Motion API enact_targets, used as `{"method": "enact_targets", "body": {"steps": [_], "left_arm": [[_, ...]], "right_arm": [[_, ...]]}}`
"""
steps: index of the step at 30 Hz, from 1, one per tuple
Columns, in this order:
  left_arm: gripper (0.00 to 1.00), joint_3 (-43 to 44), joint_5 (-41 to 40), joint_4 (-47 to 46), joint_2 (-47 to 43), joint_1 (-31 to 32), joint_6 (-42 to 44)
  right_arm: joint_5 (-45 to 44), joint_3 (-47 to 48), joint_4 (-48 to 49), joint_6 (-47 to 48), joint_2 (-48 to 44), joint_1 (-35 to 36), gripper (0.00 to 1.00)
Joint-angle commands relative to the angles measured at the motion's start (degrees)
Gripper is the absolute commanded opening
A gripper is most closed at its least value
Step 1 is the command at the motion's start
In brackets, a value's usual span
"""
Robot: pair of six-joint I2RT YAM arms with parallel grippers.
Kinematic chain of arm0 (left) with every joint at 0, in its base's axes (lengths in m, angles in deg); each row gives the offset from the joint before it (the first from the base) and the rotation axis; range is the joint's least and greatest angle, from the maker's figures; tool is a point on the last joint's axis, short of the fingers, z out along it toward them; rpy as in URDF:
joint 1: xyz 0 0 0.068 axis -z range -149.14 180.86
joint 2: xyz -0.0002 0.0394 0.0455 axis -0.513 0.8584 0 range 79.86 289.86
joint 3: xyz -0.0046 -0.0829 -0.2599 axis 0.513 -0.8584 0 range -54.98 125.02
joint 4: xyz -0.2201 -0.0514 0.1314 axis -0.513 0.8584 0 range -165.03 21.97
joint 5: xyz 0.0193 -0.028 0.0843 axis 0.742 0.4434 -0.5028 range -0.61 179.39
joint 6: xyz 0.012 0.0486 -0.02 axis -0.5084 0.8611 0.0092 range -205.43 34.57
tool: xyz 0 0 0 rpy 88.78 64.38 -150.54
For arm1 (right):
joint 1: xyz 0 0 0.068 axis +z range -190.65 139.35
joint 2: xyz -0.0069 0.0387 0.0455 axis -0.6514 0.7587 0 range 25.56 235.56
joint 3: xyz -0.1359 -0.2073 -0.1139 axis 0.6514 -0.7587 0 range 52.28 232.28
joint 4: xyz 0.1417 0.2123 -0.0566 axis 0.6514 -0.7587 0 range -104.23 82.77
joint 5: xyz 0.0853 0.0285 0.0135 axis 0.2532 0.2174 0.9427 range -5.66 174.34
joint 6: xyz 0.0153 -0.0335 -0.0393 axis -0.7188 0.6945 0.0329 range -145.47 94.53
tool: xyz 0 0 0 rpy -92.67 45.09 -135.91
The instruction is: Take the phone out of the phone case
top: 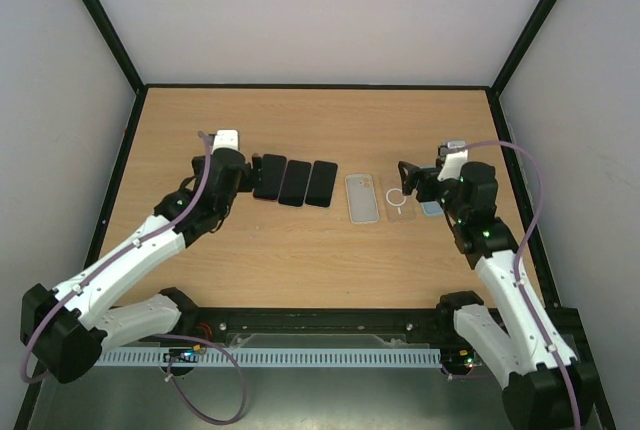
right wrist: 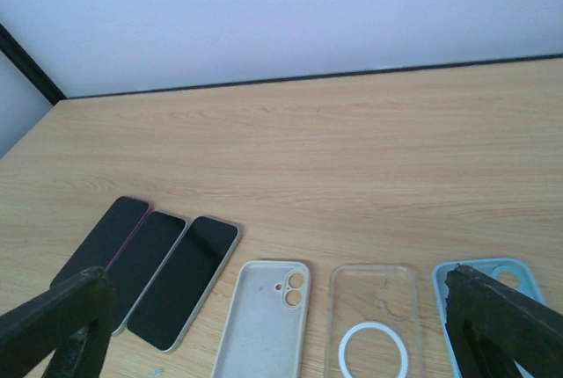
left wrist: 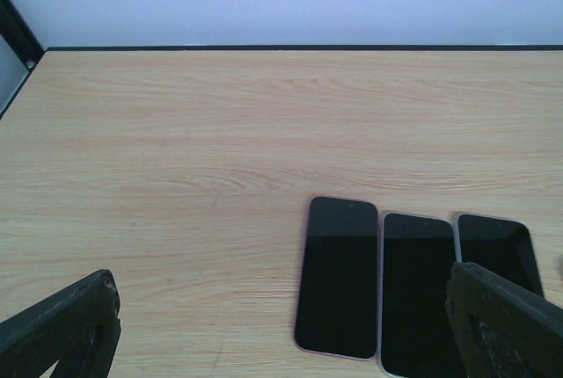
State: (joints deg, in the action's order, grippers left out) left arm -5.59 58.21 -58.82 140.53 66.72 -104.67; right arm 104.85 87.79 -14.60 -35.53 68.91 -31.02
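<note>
Three dark phones lie side by side, screens up, left of centre on the wooden table. To their right lie three empty phone cases: a beige one, a clear one with a white ring and a light blue one. My left gripper is open at the left end of the phone row, holding nothing. In the left wrist view the phones lie toward its right finger. My right gripper is open over the clear and blue cases; its right finger hides part of the blue case.
A black frame borders the table, with pale walls behind and at both sides. Both arm bases sit on the black rail at the near edge. Bare wood stretches behind the phones and cases.
</note>
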Motion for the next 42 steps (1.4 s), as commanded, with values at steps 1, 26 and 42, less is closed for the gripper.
{"method": "enact_targets", "body": {"steps": [1, 26, 42], "left_arm": [[1.00, 0.41, 1.51, 1.65, -1.13, -0.12, 2.02], [0.99, -7.69, -0.72, -3.95, -15.14, 2.38, 6.54], [0.99, -8.00, -1.60, -3.91, -15.07, 2.38, 6.59]], "right_arm": [[-3.12, 6.13, -5.52, 2.44, 6.64, 0.04, 0.97], [-20.18, 3.53, 0.89, -7.29, -0.44, -0.50, 0.97], [-17.37, 3.12, 1.11, -7.78, -1.25, -0.49, 0.97]]}}
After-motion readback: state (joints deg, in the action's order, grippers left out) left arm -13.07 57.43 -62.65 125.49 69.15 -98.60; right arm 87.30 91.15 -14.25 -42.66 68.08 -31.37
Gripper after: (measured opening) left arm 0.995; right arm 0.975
